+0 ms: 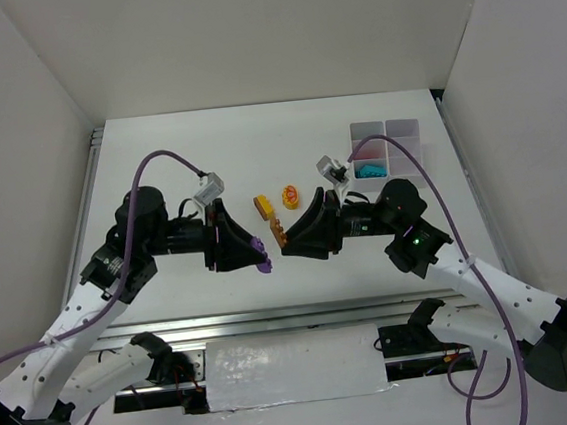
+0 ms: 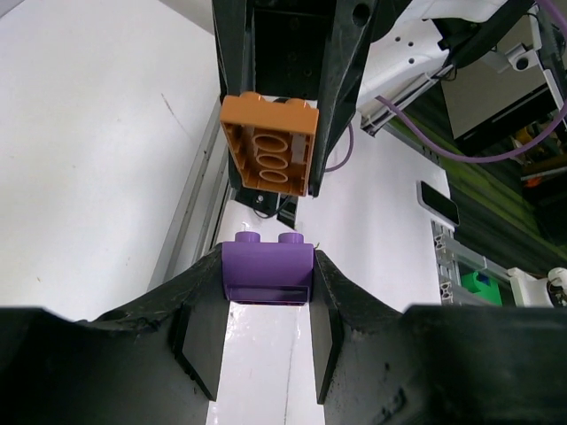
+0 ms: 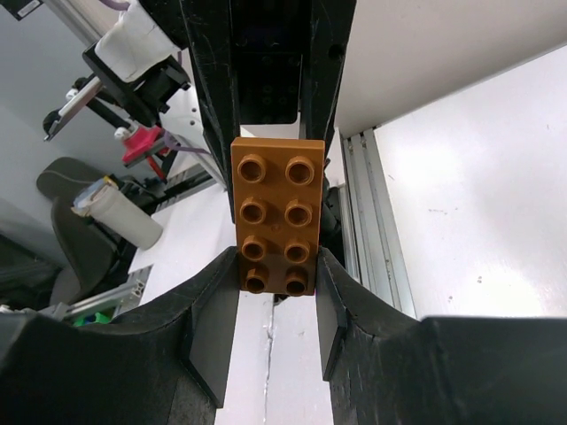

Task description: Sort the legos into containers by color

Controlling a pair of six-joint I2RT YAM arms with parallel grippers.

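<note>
My left gripper point(image 2: 267, 292) is drawn in narrow and clamps a purple brick point(image 2: 267, 273) by its two long sides. The brick's studs point away from the wrist camera. My right gripper point(image 3: 276, 288) is just as narrow and grips the near end of an orange brick point(image 3: 276, 217), a two-by-four plate that sticks out past the fingertips.

The two grippers face each other tip to tip over the table point(image 1: 157, 154). In the left wrist view a gap shows between the two bricks.

That view gives me the orange brick's hollow underside with three rings, while the right wrist view gives only its studded face and no sight of the purple brick.

Only the top view shows the rest. A yellow brick point(image 1: 262, 206) and a round yellow piece point(image 1: 290, 196) lie just beyond the grippers. The tray point(image 1: 401, 131) sits well to the right, with a cyan piece point(image 1: 370, 170) in a left-hand cell.
</note>
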